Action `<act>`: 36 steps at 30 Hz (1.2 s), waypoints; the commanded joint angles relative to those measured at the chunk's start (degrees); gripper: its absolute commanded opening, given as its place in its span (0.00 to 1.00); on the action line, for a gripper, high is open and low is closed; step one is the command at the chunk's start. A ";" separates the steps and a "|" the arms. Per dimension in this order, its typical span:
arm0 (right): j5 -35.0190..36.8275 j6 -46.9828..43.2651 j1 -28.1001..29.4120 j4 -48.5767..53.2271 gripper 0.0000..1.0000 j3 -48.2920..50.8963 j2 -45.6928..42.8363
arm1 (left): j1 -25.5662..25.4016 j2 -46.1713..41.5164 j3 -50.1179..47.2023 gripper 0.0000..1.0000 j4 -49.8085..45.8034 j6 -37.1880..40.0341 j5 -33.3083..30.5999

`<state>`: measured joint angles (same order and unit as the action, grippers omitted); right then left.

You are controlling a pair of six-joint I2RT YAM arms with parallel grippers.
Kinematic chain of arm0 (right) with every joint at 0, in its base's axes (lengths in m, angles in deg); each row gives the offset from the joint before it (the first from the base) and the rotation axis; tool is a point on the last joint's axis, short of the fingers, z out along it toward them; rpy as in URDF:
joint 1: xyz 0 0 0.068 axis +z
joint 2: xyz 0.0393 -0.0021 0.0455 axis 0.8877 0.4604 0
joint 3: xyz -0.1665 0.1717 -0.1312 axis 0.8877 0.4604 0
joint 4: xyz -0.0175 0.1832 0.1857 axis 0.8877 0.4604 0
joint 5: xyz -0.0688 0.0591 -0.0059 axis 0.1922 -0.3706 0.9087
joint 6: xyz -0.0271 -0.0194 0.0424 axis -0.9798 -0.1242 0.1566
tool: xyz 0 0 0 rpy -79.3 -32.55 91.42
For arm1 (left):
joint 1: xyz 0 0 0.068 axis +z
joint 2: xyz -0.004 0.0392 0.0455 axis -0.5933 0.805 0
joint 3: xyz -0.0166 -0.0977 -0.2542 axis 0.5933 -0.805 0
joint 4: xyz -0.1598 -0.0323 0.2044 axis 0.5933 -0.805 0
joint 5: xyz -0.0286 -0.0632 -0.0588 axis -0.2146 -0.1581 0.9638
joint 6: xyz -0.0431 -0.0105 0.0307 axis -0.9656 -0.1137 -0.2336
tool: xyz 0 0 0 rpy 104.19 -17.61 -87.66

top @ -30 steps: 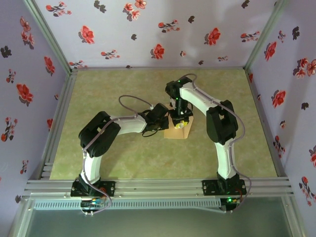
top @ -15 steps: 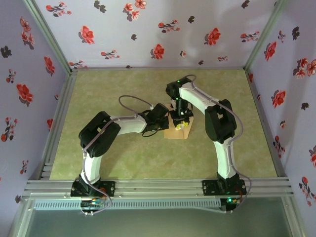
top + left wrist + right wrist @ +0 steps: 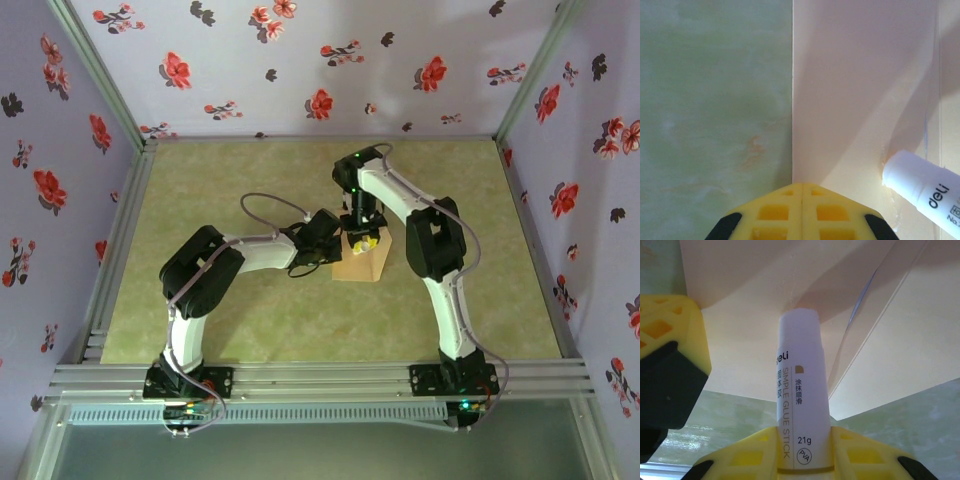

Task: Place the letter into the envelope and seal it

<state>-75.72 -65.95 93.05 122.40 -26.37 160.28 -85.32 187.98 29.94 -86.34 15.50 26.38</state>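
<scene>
The tan envelope (image 3: 366, 266) lies flat at the table's middle, its flap open. My left gripper (image 3: 802, 186) is shut and empty, its yellow tips resting at the envelope's (image 3: 850, 90) left edge. My right gripper (image 3: 802, 434) is shut on a white glue stick (image 3: 799, 385), which points down with its tip touching the envelope (image 3: 750, 335) by the flap's fold. In the left wrist view the glue stick (image 3: 922, 192) comes in from the lower right. A thin blue line runs along the fold; the rest of the letter is hidden. From above, both grippers (image 3: 340, 250) (image 3: 362, 241) meet over the envelope.
The green mat (image 3: 250, 320) stretches around the envelope. Floral walls (image 3: 300, 70) and metal rails (image 3: 320, 380) enclose the table. In the right wrist view the left gripper's yellow and black finger (image 3: 667, 365) stands close on the left.
The right arm has swung slightly left and back, carrying the glue stick a little along the envelope. The left arm has stayed put.
</scene>
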 commanded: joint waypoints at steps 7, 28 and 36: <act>2.74 2.06 -1.76 -5.92 0.00 -5.88 8.60 | -0.91 3.32 -1.72 0.00 -4.13 0.53 0.55; 3.55 5.44 -5.58 -10.85 0.00 -3.89 -3.15 | -0.91 3.49 -2.16 0.00 -4.12 0.46 0.55; 0.21 3.44 -5.24 -8.89 0.00 1.47 -9.66 | -0.91 3.56 -1.82 0.00 -4.14 0.28 0.55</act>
<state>-74.30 -61.86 87.45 111.98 -27.27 154.40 -85.32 188.00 29.94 -86.15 15.50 26.40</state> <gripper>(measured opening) 0.241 0.060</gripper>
